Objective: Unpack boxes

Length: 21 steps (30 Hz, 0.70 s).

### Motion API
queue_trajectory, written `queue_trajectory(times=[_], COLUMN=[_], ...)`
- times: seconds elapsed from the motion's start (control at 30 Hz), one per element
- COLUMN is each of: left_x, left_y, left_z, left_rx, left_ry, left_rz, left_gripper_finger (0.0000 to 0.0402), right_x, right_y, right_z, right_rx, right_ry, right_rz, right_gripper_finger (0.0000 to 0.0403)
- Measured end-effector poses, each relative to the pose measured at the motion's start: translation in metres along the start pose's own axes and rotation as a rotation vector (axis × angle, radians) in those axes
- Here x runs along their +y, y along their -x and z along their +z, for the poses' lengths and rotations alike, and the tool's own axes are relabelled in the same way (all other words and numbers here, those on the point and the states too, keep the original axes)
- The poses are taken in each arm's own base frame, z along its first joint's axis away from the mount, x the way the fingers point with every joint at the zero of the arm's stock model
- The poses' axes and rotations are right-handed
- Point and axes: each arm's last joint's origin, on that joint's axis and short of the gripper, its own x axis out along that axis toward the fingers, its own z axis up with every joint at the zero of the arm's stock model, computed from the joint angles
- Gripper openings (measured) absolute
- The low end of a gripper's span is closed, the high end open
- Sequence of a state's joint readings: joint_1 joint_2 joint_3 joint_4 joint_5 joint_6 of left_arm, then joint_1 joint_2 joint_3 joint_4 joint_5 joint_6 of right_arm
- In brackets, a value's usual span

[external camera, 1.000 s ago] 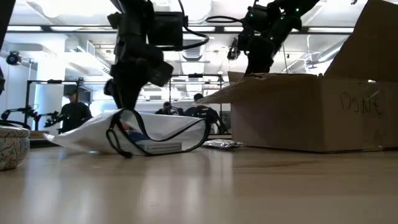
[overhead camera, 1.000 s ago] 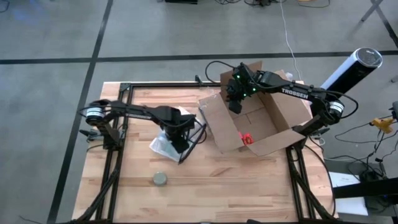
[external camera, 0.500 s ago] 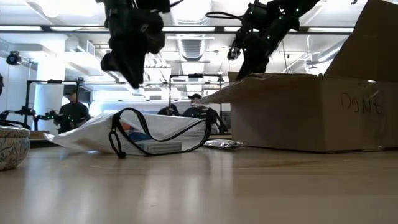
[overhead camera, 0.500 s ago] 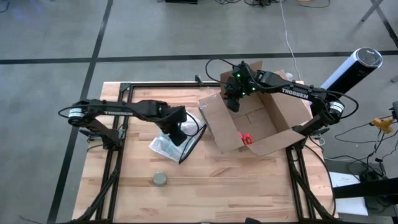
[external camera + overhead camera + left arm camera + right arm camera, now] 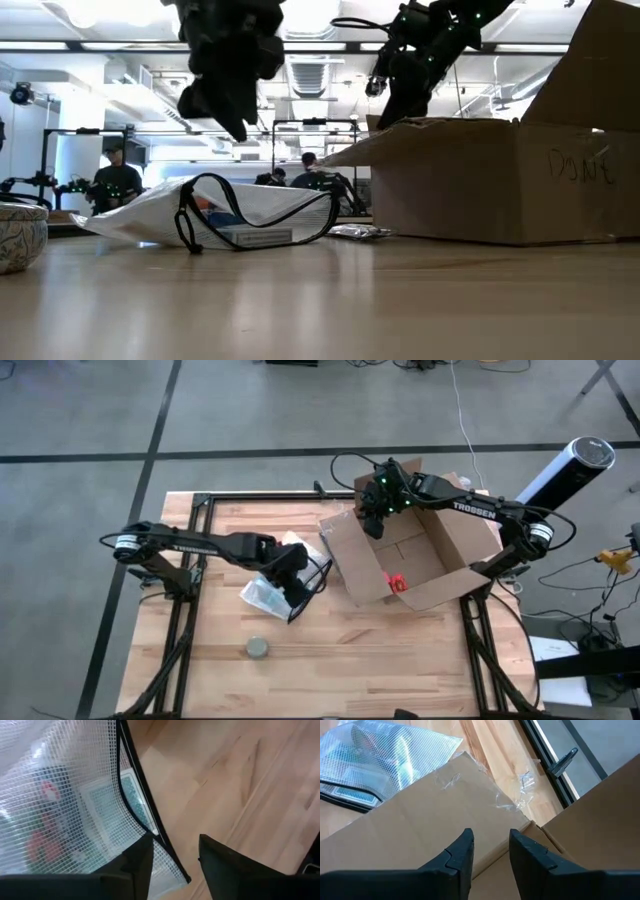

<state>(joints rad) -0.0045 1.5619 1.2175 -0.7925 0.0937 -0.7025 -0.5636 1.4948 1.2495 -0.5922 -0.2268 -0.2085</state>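
The open cardboard box (image 5: 410, 560) sits on the table's (image 5: 380, 650) right half, flaps spread, handwriting on its side reading "DONE". The right hand (image 5: 374, 523) hovers above its left flap, fingers apart. The left hand (image 5: 297, 582), fingers parted and empty, hovers over a mesh pouch (image 5: 268, 595). A small round tin (image 5: 258, 648) lies near the front edge.

High view looks straight down; low view (table-level) shares probably the box (image 5: 405, 555).

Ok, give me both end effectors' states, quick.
Left end effector: open, empty, above the mesh zip pouch.
Right end effector: open, empty, over the cardboard box flap.
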Motion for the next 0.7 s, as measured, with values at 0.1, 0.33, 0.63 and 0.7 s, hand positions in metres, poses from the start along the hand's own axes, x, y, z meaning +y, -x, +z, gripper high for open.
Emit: queue_trajectory(times=[0.1,0.33,0.63,0.7], left_x=[-0.004,-0.015,-0.021,-0.021], left_y=[-0.008,-0.027,-0.052,-0.059], left_z=[-0.001,-0.012,-0.019,-0.021], left_rx=[0.012,0.07,0.128,0.149], left_ry=[0.001,-0.045,-0.09,-0.098], left_rz=[0.003,0.022,0.056,0.073], left_gripper_finger=[0.0165,0.0214,0.0237,0.0236], right_x=[0.0,0.0,0.0,0.0], right_y=[0.0,0.0,0.0,0.0], right_z=[0.0,0.001,0.001,0.001], right_rx=[0.0,-0.005,-0.007,-0.008], right_ry=[0.0,0.001,-0.015,-0.025], right_rz=[0.0,-0.001,-0.002,-0.002], right_gripper_finger=[0.012,0.0131,0.0124,0.012])
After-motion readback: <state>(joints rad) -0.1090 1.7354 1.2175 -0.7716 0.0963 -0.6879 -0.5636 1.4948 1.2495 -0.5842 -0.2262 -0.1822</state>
